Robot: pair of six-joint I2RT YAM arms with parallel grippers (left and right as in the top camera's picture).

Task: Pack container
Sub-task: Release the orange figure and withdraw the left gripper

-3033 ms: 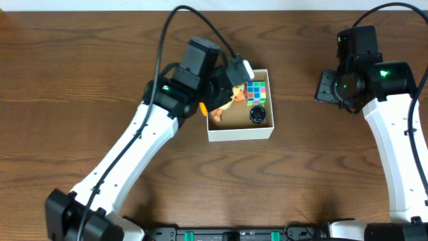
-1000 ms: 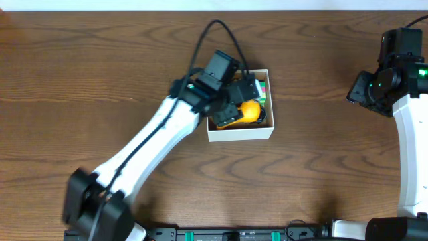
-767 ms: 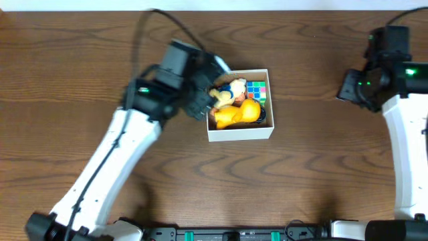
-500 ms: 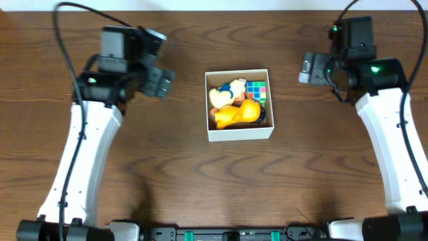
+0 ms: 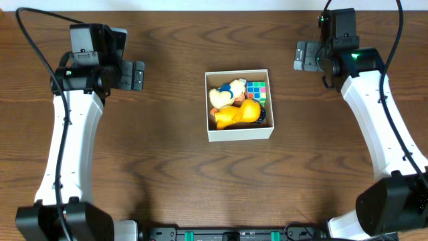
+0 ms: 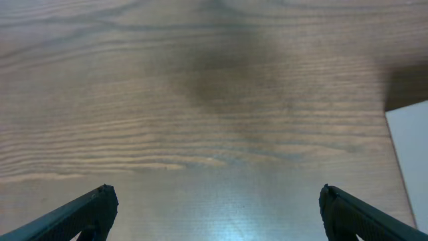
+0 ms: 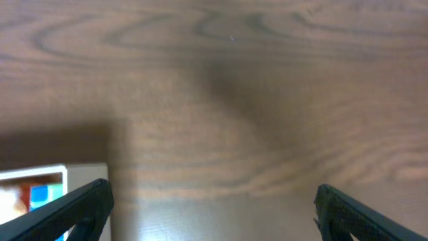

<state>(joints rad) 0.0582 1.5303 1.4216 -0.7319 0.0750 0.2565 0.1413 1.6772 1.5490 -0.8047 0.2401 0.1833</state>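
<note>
The container (image 5: 239, 134), a square white cardboard box with low walls, sits at the table's middle. Inside lie a yellow duck toy (image 5: 239, 113), a cream plush toy (image 5: 224, 92) and a colourful puzzle cube (image 5: 257, 90). My left gripper (image 5: 136, 75) hangs far to the box's left, open and empty; in the left wrist view its fingertips (image 6: 97, 201) stand wide over bare wood, with the container's white edge (image 6: 409, 154) at the right. My right gripper (image 5: 302, 56) is up and to the right of the box, open and empty. In the right wrist view the container's corner (image 7: 53, 175) shows at lower left.
Dark wooden table (image 5: 200, 181) all around the box. Black cables (image 5: 33, 40) loop from each arm near the back edge. A pale strip (image 5: 214, 4) runs along the table's far side.
My left arm has let go of the yellow duck in the box and swung far to the left with its jaws wide. The right gripper moved toward the table's far side and opened.
</note>
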